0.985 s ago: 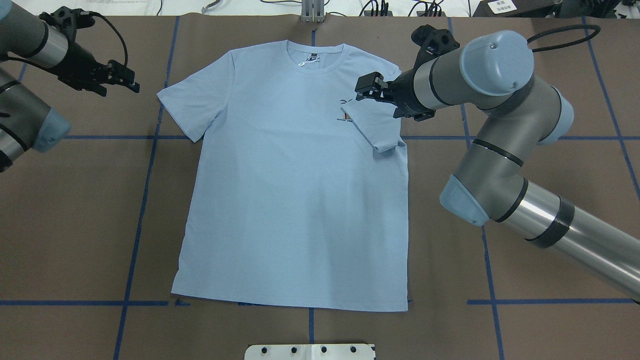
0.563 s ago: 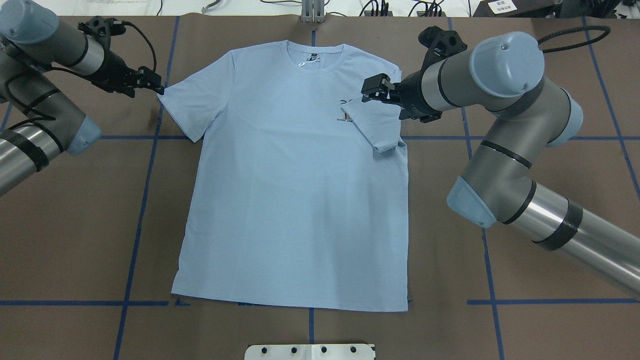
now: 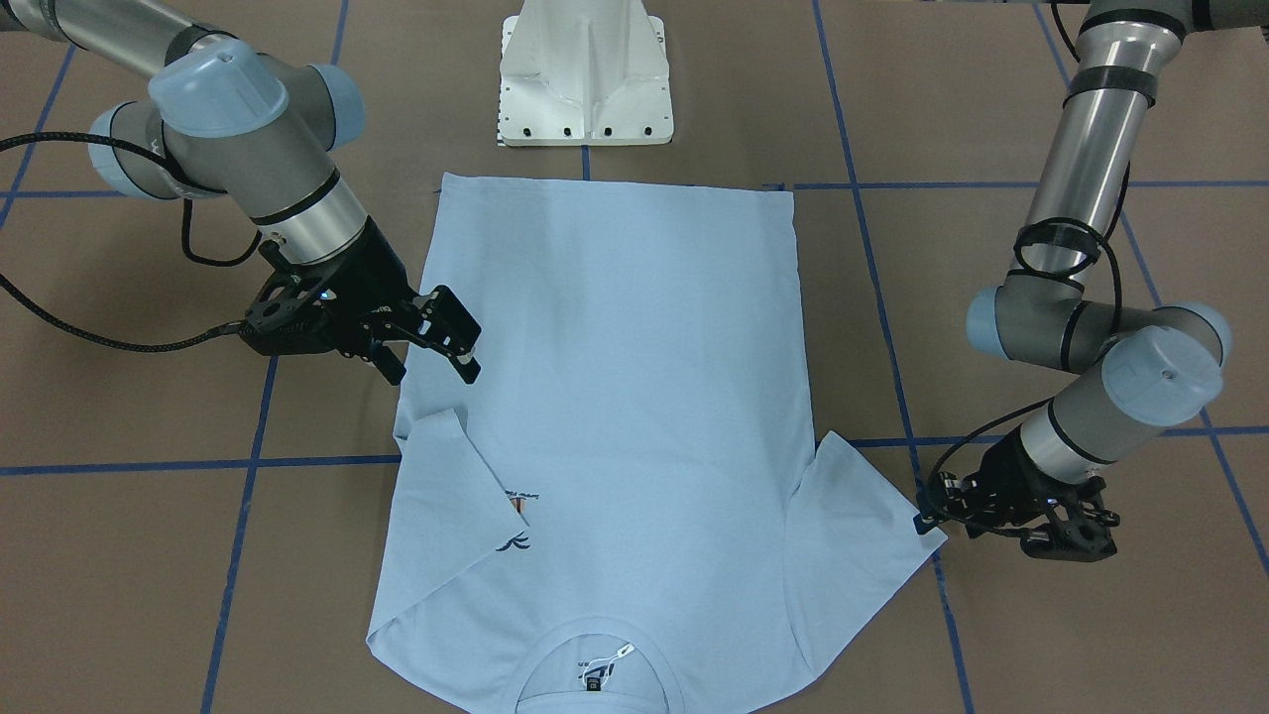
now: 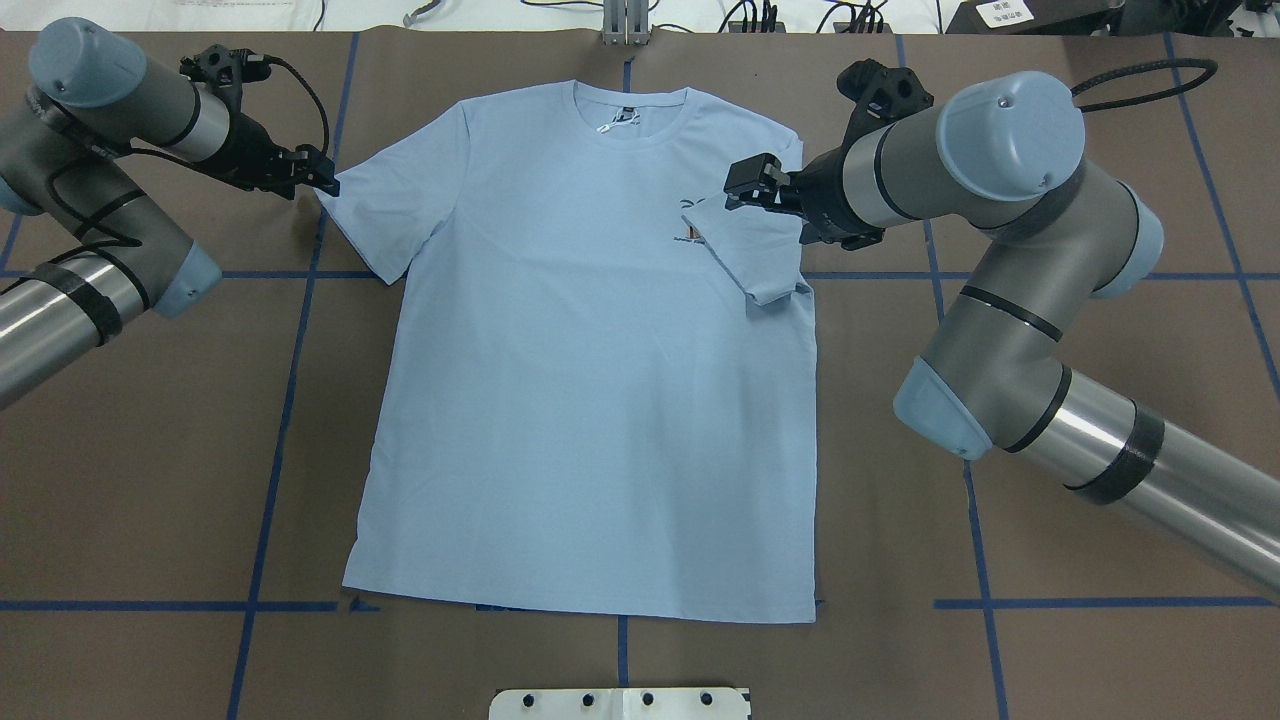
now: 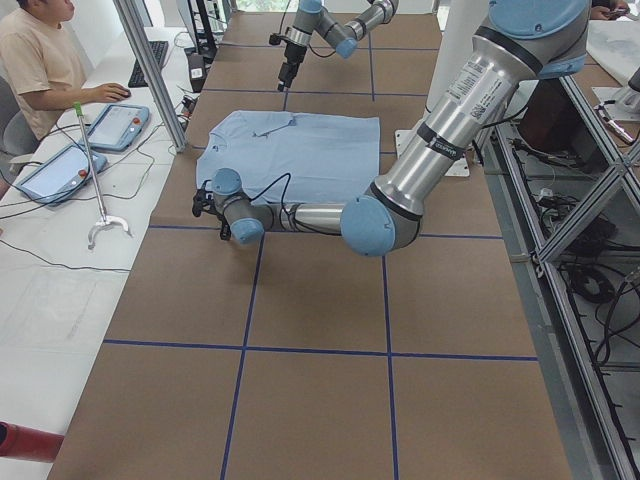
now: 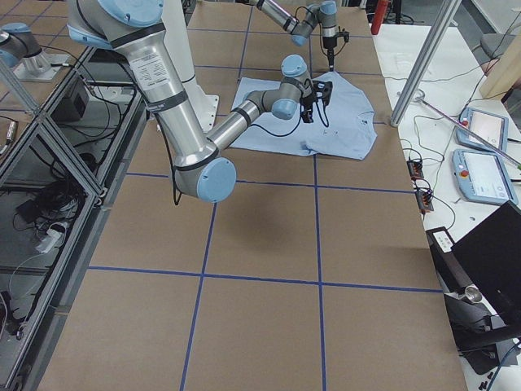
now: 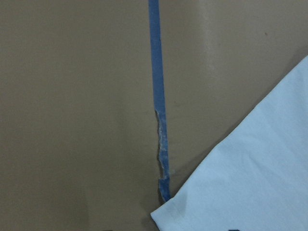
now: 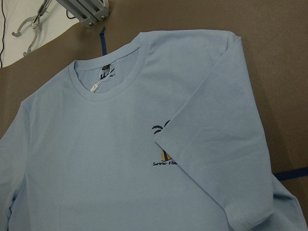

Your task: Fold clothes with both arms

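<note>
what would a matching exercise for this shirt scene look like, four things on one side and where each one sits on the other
Things
1. left gripper
2. right gripper
3. chest print
4. neck label

Places
a. partly covered by the folded-in sleeve
b. inside the collar
c. at the outer corner of the flat sleeve
d. over the side of the shirt with the folded-in sleeve, jaws apart, holding nothing

Pairs: 1-c, 2-d, 3-a, 4-b
</note>
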